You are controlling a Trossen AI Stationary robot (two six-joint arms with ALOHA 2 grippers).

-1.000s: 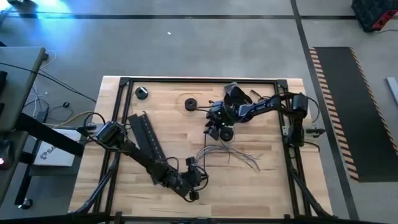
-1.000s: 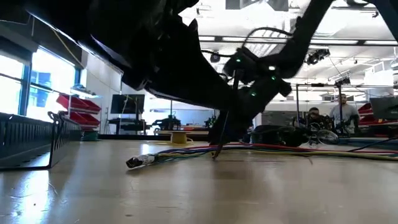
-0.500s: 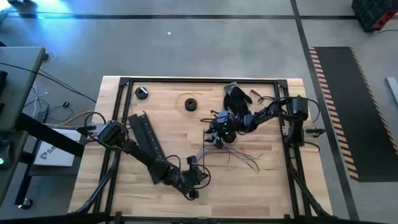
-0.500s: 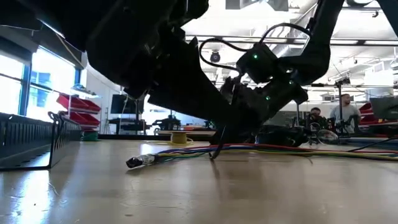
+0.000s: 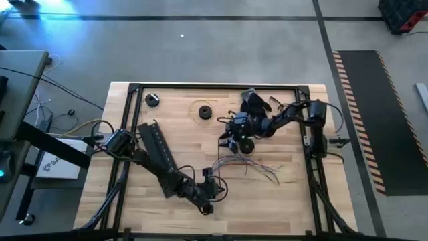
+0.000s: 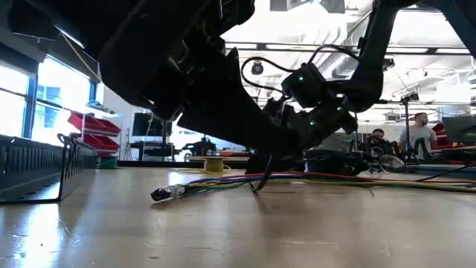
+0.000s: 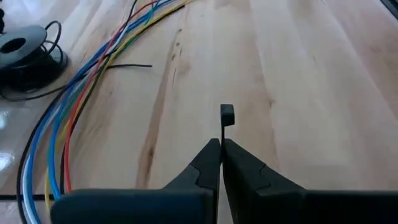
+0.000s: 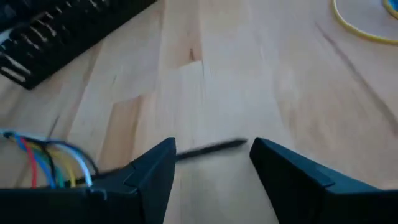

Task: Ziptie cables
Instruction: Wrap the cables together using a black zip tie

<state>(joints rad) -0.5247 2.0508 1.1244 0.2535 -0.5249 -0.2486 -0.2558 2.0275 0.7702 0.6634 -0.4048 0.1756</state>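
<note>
The cables [image 5: 244, 164], a loose bundle of thin coloured wires, lie flat on the wooden table right of centre; they also show in the low view [image 6: 223, 181] and both wrist views [image 7: 81, 93] [image 8: 43, 158]. My left gripper [image 5: 212, 189] is near the table's near edge, shut on a black zip tie [image 7: 227, 115]. My right gripper [image 5: 229, 134] hovers open just beyond the cables' far side. A thin black strip [image 8: 211, 148] lies between its spread fingers [image 8: 211, 146]; whether it touches a finger I cannot tell. My left gripper pinches the zip tie between its two shut fingertips [image 7: 211, 155], just behind its small square head [image 7: 227, 112]. The head sticks out past the fingertips, over the bare wood. The rest of the tie runs under the cables toward my right gripper.
A long black slotted duct [image 5: 157, 150] lies slantwise at the left. Small black spools [image 5: 152, 99] [image 5: 204, 111] and a dark heap [image 5: 253, 100] sit near the far edge. A black frame [image 5: 214, 86] runs around the table. People [image 6: 420, 134] are in the room behind.
My right gripper dipped down toward the near edge and the cables, then drew back toward the far edge and rose a little. The thin strip that reached up to it in the low view now shows only low by the cables.
</note>
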